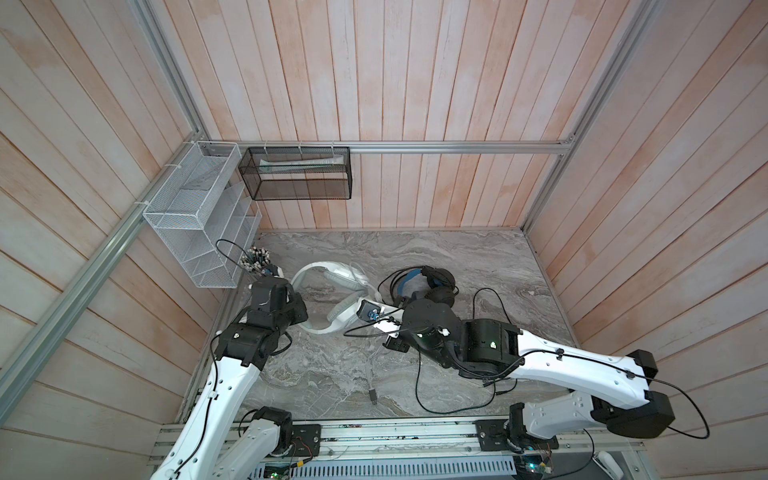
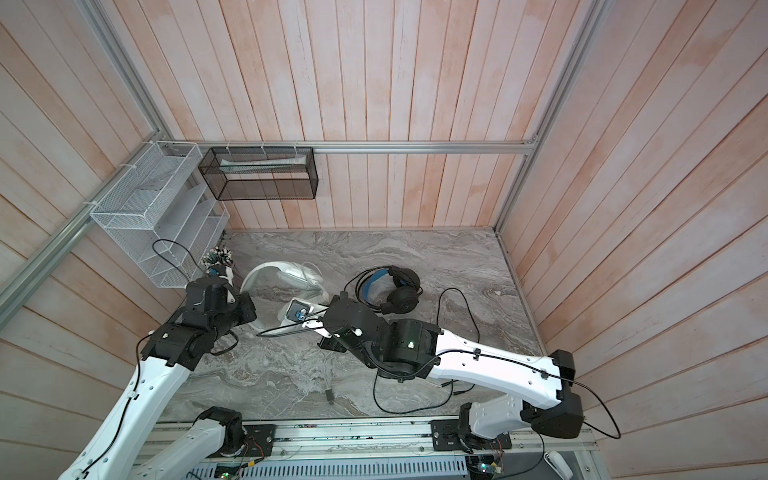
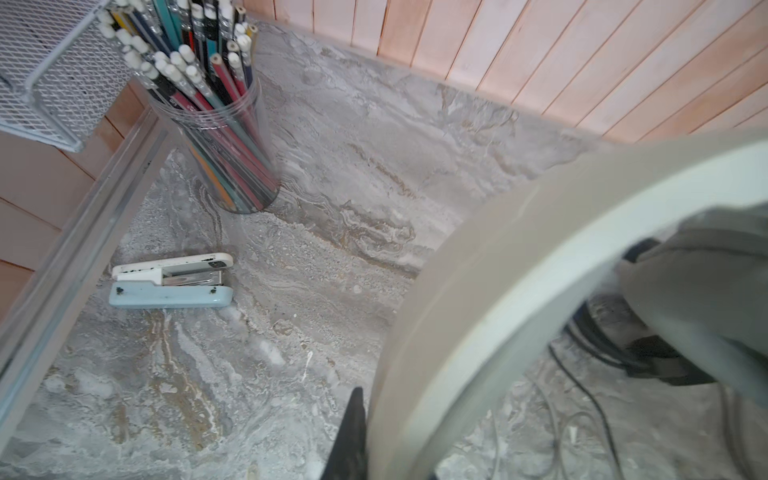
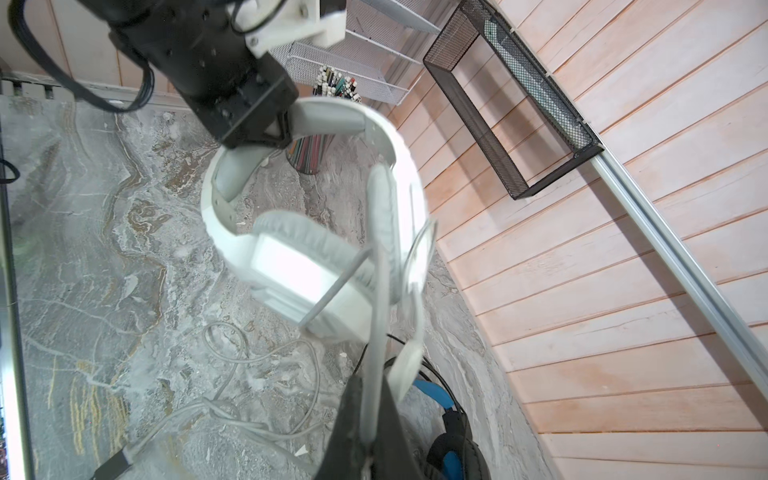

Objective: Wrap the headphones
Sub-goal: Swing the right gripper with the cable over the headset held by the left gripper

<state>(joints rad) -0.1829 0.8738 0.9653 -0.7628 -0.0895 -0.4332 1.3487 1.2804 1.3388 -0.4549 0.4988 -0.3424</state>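
Observation:
My left gripper [image 3: 386, 411] is shut on the headband of the white headphones [image 1: 328, 286] [image 2: 282, 274] [image 4: 316, 266]; in the left wrist view one black finger [image 3: 353, 436] shows against the band [image 3: 478, 291]. The right wrist view shows that grip from the far side, with the ear cups hanging below. My right gripper [image 4: 370, 386] is shut on the white cable [image 4: 376, 316], which runs up to an ear cup. More white cable [image 4: 249, 374] lies in loops on the table. The black headphones [image 1: 432, 282] [image 2: 399, 291] [image 4: 453, 440], with a blue-lined band, lie behind my right gripper, their black cable [image 1: 490, 332] spread loose.
A clear cup of pencils [image 3: 232, 137] [image 1: 255, 259] and a stapler [image 3: 170, 282] stand by the left wall. A white mesh organiser [image 1: 195, 220] and a black mesh basket [image 1: 297, 172] hang on the walls. The white cable's plug [image 1: 374, 395] lies near the front edge.

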